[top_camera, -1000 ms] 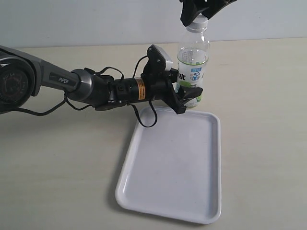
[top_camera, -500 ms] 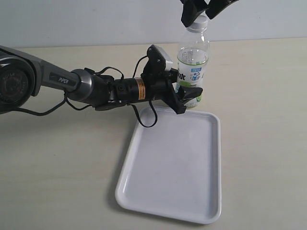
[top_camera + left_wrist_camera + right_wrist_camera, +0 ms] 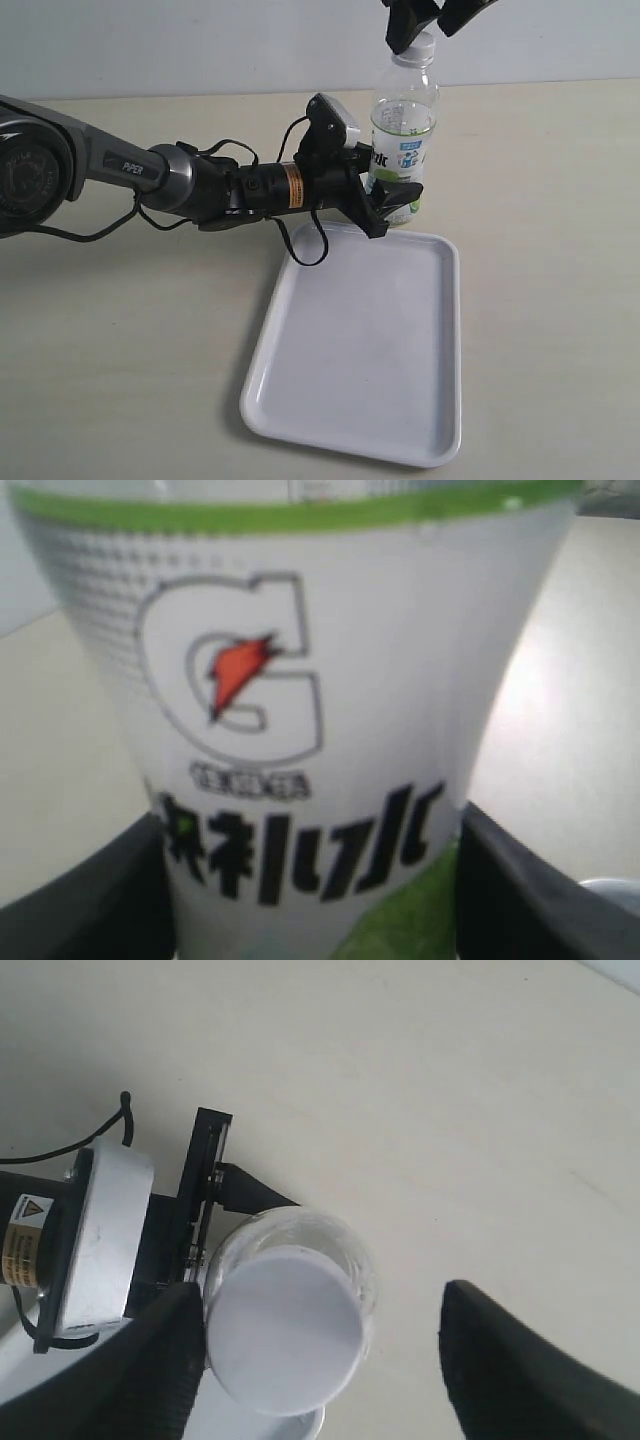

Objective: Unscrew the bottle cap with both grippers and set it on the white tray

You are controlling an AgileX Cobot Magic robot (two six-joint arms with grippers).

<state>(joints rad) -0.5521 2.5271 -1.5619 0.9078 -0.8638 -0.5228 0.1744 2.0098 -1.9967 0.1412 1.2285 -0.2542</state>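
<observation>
Upright Gatorade bottle (image 3: 403, 120), cap (image 3: 420, 44) on
Left gripper (image 3: 392, 205) clenches it; right gripper's (image 3: 426, 18) released jaws straddle the cap from above

Bright even light, soft shadows; the bottle (image 3: 300, 730) close-up is blurred.

white bottle cap (image 3: 285, 1330), clear bottle (image 3: 402, 110) with green-banded white label (image 3: 330, 680), white tray (image 3: 370, 340)
</observation>
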